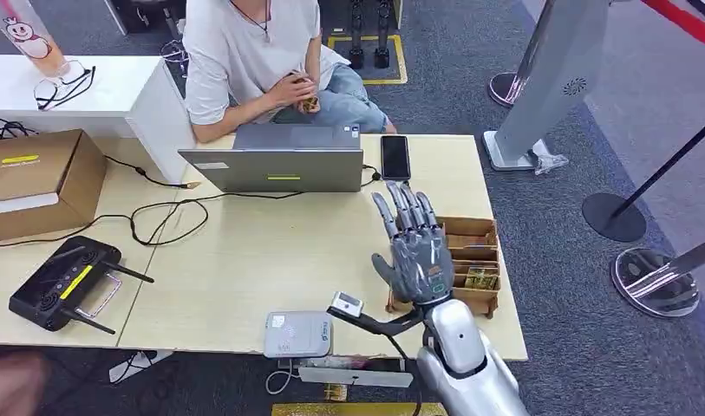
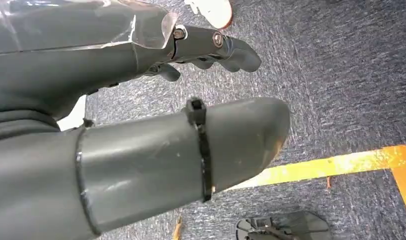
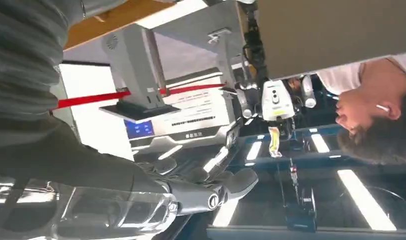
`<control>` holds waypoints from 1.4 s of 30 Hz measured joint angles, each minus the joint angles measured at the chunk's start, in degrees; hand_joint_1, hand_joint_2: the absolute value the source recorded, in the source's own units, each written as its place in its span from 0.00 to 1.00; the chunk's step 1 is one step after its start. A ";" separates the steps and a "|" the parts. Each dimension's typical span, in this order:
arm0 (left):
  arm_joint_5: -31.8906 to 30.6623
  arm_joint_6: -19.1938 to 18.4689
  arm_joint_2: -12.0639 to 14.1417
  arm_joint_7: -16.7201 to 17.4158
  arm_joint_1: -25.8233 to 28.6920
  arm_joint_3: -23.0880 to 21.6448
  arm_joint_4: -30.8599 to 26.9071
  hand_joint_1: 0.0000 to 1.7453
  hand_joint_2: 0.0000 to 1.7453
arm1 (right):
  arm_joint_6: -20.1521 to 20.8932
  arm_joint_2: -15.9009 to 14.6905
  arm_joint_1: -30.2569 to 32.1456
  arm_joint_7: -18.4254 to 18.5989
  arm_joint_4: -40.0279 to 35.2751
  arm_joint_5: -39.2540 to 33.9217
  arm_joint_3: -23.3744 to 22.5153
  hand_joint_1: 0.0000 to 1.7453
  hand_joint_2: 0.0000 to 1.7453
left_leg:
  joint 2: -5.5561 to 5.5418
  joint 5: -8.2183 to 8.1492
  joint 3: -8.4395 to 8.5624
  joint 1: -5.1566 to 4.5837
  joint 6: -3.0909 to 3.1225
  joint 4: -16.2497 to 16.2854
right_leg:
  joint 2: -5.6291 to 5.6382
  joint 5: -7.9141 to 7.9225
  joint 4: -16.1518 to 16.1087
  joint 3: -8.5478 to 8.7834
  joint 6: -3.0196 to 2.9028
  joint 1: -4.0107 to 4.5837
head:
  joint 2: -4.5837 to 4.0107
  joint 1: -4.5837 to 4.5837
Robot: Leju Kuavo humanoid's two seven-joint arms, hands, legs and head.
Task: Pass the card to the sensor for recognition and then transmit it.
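While the right robot hand hovers over the bench released and holding nothing, no card has been taken.

Nearest, below-left of the robot hand, sits the white sensor; just right of it the cardboard tray keeps what look like cards within reach; beyond lie a phone, laptop and a seated person.

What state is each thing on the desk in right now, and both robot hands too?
Right hand: raised, fingers spread, holding nothing.
Left hand: hanging over the carpet, fingers open, holding nothing.
Laptop: lid open.
Phone: lying flat, screen dark.
Cardboard tray: upright, a card in one compartment.
Card reader: flat, nothing on it.
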 joint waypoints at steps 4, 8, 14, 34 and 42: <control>-0.07 0.00 -0.07 -0.22 0.00 0.00 0.00 0.00 0.00 | 2.34 -0.59 1.01 0.96 -1.29 1.38 -0.77 0.00 1.00 | 0.00 0.00 0.00 0.00 0.00 0.00 | 0.00 0.00 0.00 0.00 0.00 0.00 | 0.00 -0.02; -0.20 0.00 -0.13 -0.22 -0.01 0.00 0.00 0.00 0.00 | 4.48 -1.00 1.61 1.60 -2.49 2.27 -1.44 0.00 1.00 | 0.00 0.00 0.00 0.00 0.00 0.00 | 0.00 0.00 0.00 0.00 0.00 0.00 | 0.00 0.00; -0.65 -0.07 -0.20 -0.22 -0.03 0.00 0.00 0.00 0.00 | 11.53 -1.94 1.88 3.35 -4.17 3.58 -1.84 0.00 1.00 | 0.00 0.00 0.00 0.00 0.00 0.00 | 0.00 0.00 0.00 0.00 0.00 0.00 | 0.00 0.00; -1.18 -0.48 -0.24 0.24 -0.14 -0.02 0.00 0.00 0.00 | 20.87 -5.20 1.86 5.90 -7.82 3.71 -2.36 0.00 1.00 | 0.00 0.00 0.00 0.00 0.00 0.00 | 0.00 0.00 0.00 0.00 0.00 0.00 | 0.00 -0.02; -1.36 -0.50 -0.24 0.26 -0.15 0.00 0.00 0.00 0.00 | 22.56 -5.57 1.88 6.56 -8.46 3.71 -2.38 0.00 1.00 | 0.00 0.00 0.00 0.00 0.00 0.00 | 0.00 0.00 0.00 0.00 0.00 0.00 | 0.00 0.00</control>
